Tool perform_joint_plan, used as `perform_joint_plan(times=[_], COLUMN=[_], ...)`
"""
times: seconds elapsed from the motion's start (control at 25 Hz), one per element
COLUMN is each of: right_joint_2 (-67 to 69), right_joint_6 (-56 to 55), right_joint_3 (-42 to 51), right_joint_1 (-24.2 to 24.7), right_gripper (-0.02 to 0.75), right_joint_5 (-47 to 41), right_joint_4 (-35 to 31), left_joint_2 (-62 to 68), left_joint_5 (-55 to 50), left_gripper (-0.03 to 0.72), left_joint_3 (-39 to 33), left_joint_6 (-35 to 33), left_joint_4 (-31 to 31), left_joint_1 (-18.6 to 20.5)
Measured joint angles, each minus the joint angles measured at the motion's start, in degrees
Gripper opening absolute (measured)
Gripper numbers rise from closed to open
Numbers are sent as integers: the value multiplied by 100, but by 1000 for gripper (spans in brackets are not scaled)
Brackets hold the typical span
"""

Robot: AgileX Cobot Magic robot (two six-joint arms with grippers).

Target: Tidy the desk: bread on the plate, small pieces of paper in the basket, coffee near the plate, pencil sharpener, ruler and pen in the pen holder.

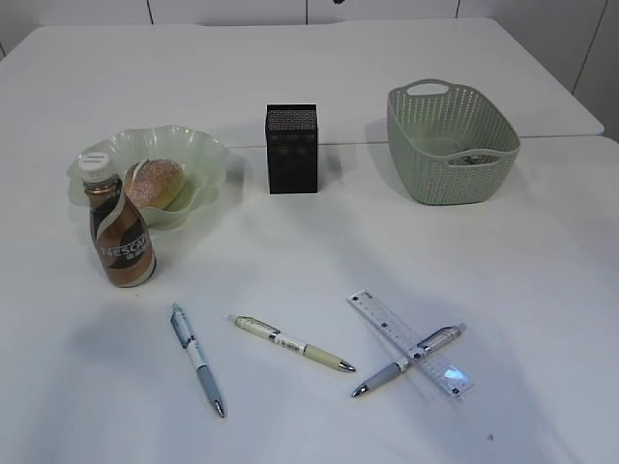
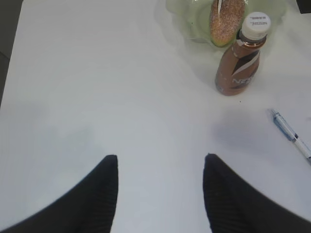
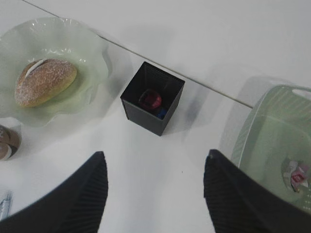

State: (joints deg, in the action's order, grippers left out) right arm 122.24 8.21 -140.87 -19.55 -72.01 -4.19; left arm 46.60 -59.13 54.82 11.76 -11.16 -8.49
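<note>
The bread [image 1: 155,182] lies on the pale green plate [image 1: 208,155], also in the right wrist view [image 3: 44,82]. The coffee bottle [image 1: 119,232] stands just in front of the plate, also in the left wrist view [image 2: 240,63]. The black pen holder [image 1: 291,149] holds a red pencil sharpener [image 3: 150,99]. Three pens [image 1: 197,359] [image 1: 292,343] [image 1: 406,362] and a clear ruler [image 1: 410,342] lie on the near table. Paper scraps [image 3: 297,174] lie in the green basket [image 1: 451,145]. My left gripper [image 2: 160,162] and right gripper [image 3: 154,160] are open and empty; neither shows in the exterior view.
The white table [image 1: 309,271] has a seam running behind the pen holder. One grey pen lies across the ruler. The blue pen [image 2: 291,138] lies right of my left gripper.
</note>
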Motion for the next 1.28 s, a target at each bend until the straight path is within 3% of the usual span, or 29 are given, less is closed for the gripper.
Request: perform_joint_plan(times=[0.4,1.04,1.28], right_joint_2=[-719,-895,-895], right_joint_6=[-57,-65,-45], right_joint_3=[1423,4665,5184], right_joint_1=[0,-23,-158], right_gripper=[491,491,491], right_joint_5=[-13,107,146], right_joint_4=[-89,-386,-386], left_joint_2=[0,0,0], left_joint_5=[-13,-242,-242], left_gripper=[394,394,394], left_joint_3=[0,0,0], left_joint_6=[0,0,0], left_joint_4=[13,197,197], left_joint_1=[0,0,0])
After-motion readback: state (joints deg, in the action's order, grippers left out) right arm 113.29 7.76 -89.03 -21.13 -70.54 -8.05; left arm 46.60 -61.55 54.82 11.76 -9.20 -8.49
